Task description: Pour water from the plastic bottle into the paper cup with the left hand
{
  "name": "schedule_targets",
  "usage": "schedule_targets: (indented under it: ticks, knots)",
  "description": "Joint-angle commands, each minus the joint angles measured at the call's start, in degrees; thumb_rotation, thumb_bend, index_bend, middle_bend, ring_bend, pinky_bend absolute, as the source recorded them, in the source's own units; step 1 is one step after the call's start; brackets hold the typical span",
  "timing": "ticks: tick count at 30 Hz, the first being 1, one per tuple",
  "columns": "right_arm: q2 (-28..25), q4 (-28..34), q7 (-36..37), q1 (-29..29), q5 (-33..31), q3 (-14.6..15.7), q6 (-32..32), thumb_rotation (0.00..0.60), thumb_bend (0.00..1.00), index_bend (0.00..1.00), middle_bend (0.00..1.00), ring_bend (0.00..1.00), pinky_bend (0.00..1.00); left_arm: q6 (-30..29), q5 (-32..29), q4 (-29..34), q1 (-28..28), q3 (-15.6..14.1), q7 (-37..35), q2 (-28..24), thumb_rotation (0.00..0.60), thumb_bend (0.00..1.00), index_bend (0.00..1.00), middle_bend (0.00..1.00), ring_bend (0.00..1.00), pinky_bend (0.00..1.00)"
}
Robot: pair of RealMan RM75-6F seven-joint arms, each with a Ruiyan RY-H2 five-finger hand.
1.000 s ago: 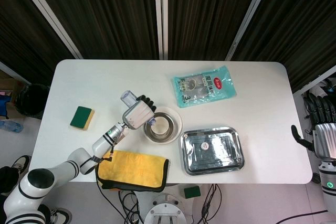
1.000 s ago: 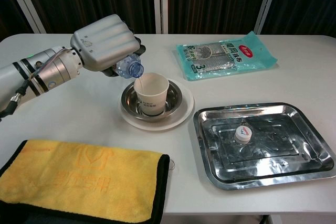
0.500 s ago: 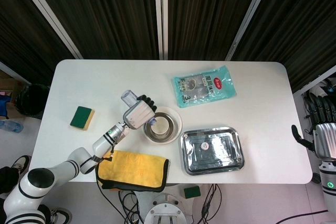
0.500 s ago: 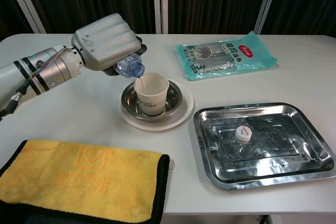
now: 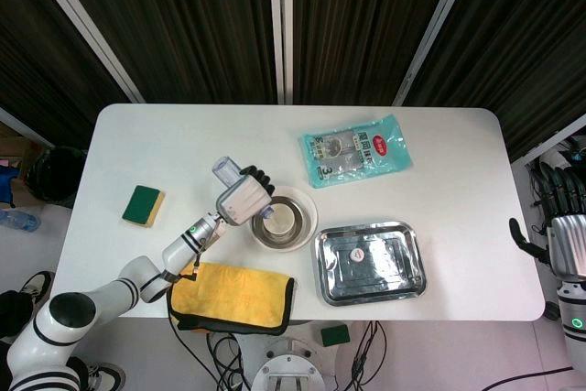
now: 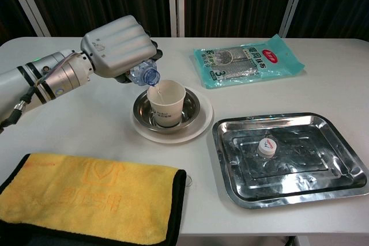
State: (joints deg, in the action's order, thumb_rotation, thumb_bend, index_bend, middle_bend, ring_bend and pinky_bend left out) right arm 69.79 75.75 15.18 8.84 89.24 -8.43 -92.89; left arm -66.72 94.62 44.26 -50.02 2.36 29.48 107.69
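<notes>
Mid-pour: left hand (image 6: 118, 47) fingers wrapped round tilted plastic bottle (image 6: 144, 74), mouth just past fingertips over paper cup (image 6: 166, 103). Remaining: finish filling, right bottle, set down.

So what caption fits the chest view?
Left hand tips plastic bottle over paper cup standing in a steel bowl.

Yellow towel (image 6: 86, 200) with black trim, green sponge (image 5: 144, 204), teal printed packet (image 6: 248, 60), silver tray (image 6: 288, 159).
</notes>
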Motion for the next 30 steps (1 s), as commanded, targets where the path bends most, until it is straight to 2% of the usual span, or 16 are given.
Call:
schedule_targets:
  ticks: [1,30]
  knots:
    - [0.01,-0.05,0.05,0.03,-0.02,-0.04,-0.01,0.6,0.36,0.0,0.0,0.0,0.0,0.08,-0.08,-0.01,-0.03,0.04,-0.07,0.02,0.6,0.42,0.74,0.7,0.55,0.68]
    - [0.07,-0.49,0.44,0.01,-0.2,-0.08,0.04,0.6,0.37,0.0,0.0,0.0,0.0,0.32,0.19,0.27,-0.57,-0.14,1.28,-0.45,0.6,0.42,0.74,0.7,0.55,0.68]
